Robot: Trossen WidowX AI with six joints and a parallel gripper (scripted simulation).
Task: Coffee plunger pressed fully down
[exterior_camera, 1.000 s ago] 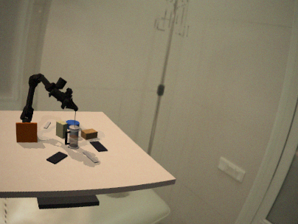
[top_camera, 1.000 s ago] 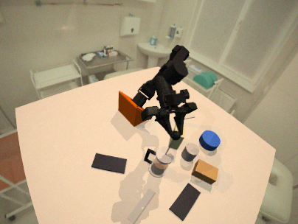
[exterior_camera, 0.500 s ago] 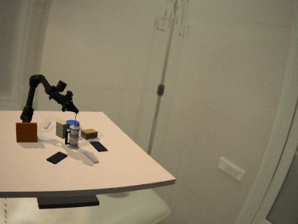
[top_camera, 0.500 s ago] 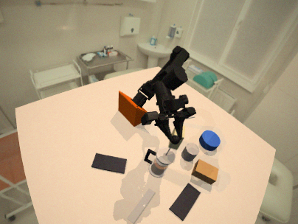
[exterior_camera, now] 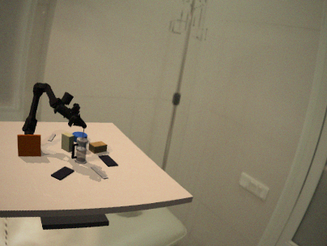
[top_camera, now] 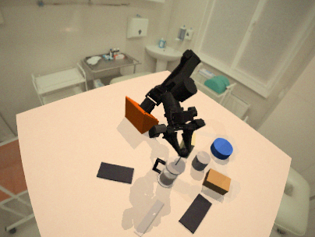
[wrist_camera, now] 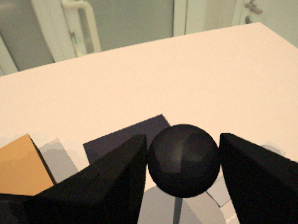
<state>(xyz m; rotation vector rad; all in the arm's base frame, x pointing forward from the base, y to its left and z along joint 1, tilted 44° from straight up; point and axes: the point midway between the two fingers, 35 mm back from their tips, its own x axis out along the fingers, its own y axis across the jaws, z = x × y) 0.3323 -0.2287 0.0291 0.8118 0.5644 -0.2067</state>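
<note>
Two fingers of the gripper (wrist_camera: 182, 192) are clamping the black plunger knob (wrist_camera: 184, 168) between them in the wrist view, its thin rod (wrist_camera: 176, 212) running down below.

Top view: gripper (top_camera: 180, 150) is sitting directly above the coffee press (top_camera: 170, 173), which is standing upright on the table (top_camera: 66, 140), handle toward the arm's base. A grey cylinder (top_camera: 200, 160), tan box (top_camera: 217, 181) and blue disc (top_camera: 221, 148) are lying just beside it; orange block (top_camera: 138, 114) is standing near the arm.

Exterior view: press (exterior_camera: 81, 150) is standing upright under the gripper (exterior_camera: 82, 125); plunger looking still raised.
</note>
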